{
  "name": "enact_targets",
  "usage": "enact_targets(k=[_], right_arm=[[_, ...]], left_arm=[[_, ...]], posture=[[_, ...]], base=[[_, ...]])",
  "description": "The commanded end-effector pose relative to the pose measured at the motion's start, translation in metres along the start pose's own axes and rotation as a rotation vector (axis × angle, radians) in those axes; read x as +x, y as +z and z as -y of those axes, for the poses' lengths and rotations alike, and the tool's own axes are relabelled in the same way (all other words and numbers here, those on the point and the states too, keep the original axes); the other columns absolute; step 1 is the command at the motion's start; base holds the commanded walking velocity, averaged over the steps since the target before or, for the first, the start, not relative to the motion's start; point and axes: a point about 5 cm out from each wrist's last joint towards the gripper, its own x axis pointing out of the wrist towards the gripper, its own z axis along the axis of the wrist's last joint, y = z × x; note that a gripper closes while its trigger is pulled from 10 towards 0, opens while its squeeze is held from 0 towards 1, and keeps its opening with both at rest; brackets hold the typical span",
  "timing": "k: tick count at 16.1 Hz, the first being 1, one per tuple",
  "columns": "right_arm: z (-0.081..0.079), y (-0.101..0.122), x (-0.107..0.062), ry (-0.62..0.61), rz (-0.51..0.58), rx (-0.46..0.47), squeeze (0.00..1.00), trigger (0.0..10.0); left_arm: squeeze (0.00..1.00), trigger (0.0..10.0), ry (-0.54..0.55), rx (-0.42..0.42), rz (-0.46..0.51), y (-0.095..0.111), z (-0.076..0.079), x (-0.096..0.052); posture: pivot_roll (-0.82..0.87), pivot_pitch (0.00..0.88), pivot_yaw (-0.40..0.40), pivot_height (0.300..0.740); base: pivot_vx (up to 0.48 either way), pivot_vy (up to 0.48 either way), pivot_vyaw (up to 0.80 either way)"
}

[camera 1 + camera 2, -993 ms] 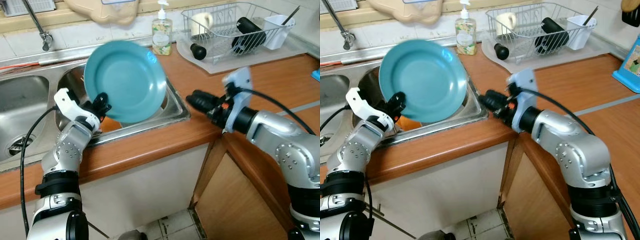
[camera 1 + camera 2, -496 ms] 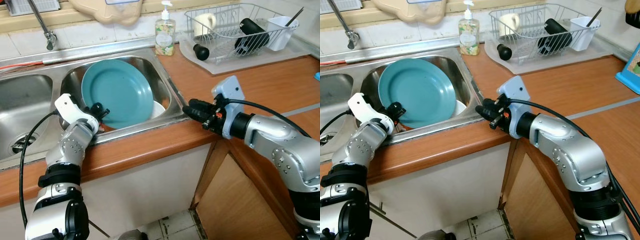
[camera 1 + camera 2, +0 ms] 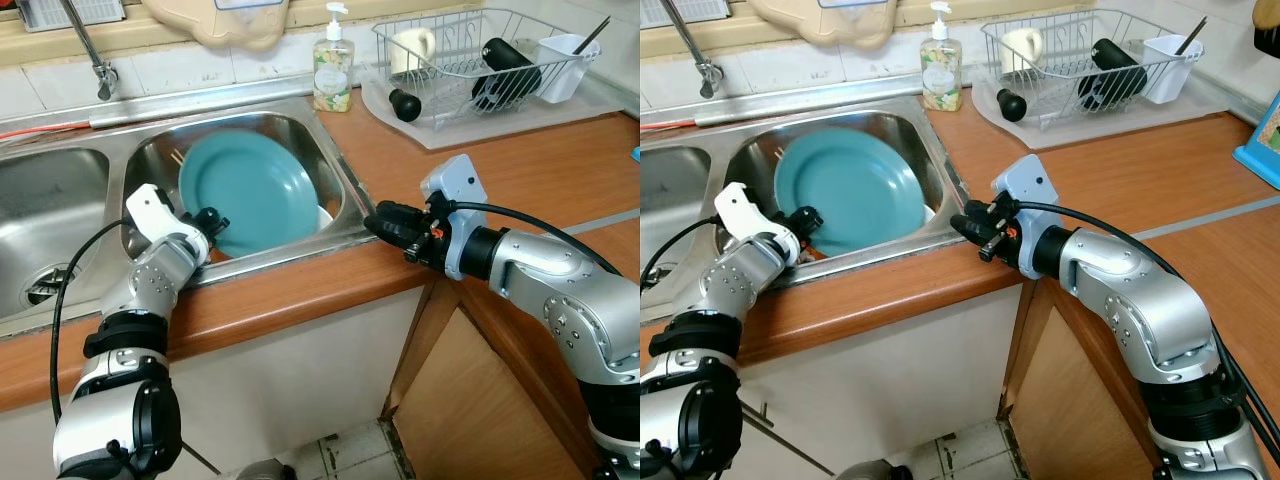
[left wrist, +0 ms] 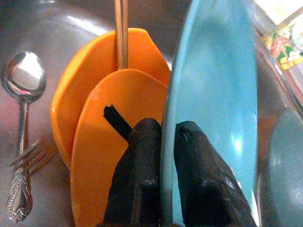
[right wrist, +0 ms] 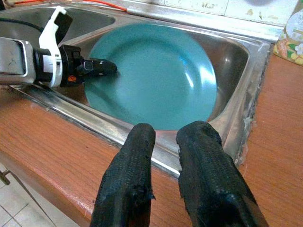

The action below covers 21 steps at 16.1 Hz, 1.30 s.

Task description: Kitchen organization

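Note:
A teal plate [image 3: 255, 190] stands tilted in the right basin of the steel sink [image 3: 347, 190]. My left gripper [image 3: 210, 222] is shut on its near rim, and in the left wrist view its fingers [image 4: 142, 142] pinch the plate's edge [image 4: 218, 85]. Behind the plate are orange dishes [image 4: 94, 94] with chopsticks between them. My right gripper [image 3: 378, 220] hovers over the counter edge at the sink's right corner, shut on nothing, pointing toward the plate [image 5: 156, 75].
A spoon [image 4: 23, 80] and fork [image 4: 19, 189] lie on the basin floor. A white bowl [image 3: 322, 215] peeks from behind the plate. A soap bottle [image 3: 330, 75] and a dish rack [image 3: 470, 55] with a cup and dark bottles stand at the back of the wooden counter [image 3: 520, 160].
The left gripper has brought the teal plate down from above the sink into the basin. The right gripper drew back slightly toward the sink's corner.

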Motion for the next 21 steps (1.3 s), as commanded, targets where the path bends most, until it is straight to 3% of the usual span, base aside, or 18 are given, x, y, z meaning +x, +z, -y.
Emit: enact_targets(k=[1, 5, 7, 8, 11, 12, 15, 18, 20, 21], right_arm=[[-0.001, 0.001, -0.001, 0.005, -0.003, -0.015, 0.0, 10.0], [-0.001, 0.0, -0.001, -0.01, 0.0, -0.01, 0.0, 10.0], [0.001, 0.0, 0.0, -0.034, 0.013, -0.013, 0.0, 10.0], [0.007, 0.0, 0.001, -0.097, 0.027, 0.007, 1.0, 10.0], [0.014, 0.003, 0.006, -0.235, 0.094, 0.053, 1.0, 10.0], [0.012, 0.004, 0.007, -0.31, 0.148, 0.07, 1.0, 10.0], [0.008, -0.001, 0.007, -0.368, 0.188, 0.106, 1.0, 10.0], [0.001, -0.002, 0.007, -0.417, 0.273, 0.108, 1.0, 10.0], [-0.001, -0.009, 0.003, -0.494, 0.302, 0.132, 1.0, 10.0], [0.0, -0.013, 0.002, -0.516, 0.288, 0.14, 1.0, 10.0]], left_arm=[[1.0, 10.0, 0.008, 0.042, -0.009, 0.004, 0.001, 0.001], [1.0, 10.0, 0.009, 0.098, -0.025, 0.004, 0.002, 0.002], [1.0, 10.0, 0.028, 0.192, -0.002, 0.009, -0.001, 0.001], [1.0, 10.0, 0.023, 0.314, 0.06, 0.018, 0.0, -0.002], [1.0, 10.0, -0.055, 0.53, 0.237, 0.039, 0.016, -0.012], [1.0, 10.0, -0.13, 0.544, 0.295, 0.045, 0.024, -0.022], [1.0, 10.0, -0.102, 0.629, 0.359, 0.047, 0.021, -0.035], [1.0, 10.0, -0.05, 0.778, 0.403, 0.044, 0.021, -0.05], [0.96, 10.0, -0.175, 0.792, 0.392, 0.028, 0.042, -0.066], [0.93, 10.0, -0.19, 0.786, 0.391, 0.022, 0.045, -0.069]], posture=[[-0.17, 0.0, 0.095, 0.74], [-0.17, 0.0, 0.101, 0.74], [-0.17, 0.0, 0.096, 0.74], [-0.17, 0.0, 0.092, 0.74], [-0.17, 0.0, 0.084, 0.74], [-0.17, 0.0, 0.085, 0.74], [-0.16, 0.0, 0.078, 0.74], [-0.16, 0.0, 0.072, 0.74], [-0.15, 0.0, 0.07, 0.74], [-0.15, 0.0, 0.07, 0.74]], base=[[0.0, 0.0, 0.0], [0.0, 0.0, 0.0], [0.0, 0.0, 0.0], [0.0, 0.0, 0.0], [0.0, 0.0, 0.0], [0.0, 0.0, 0.0], [0.0, 0.0, 0.48], [0.0, 0.0, 0.8], [0.0, 0.0, 0.8], [0.0, 0.0, 0.8]])
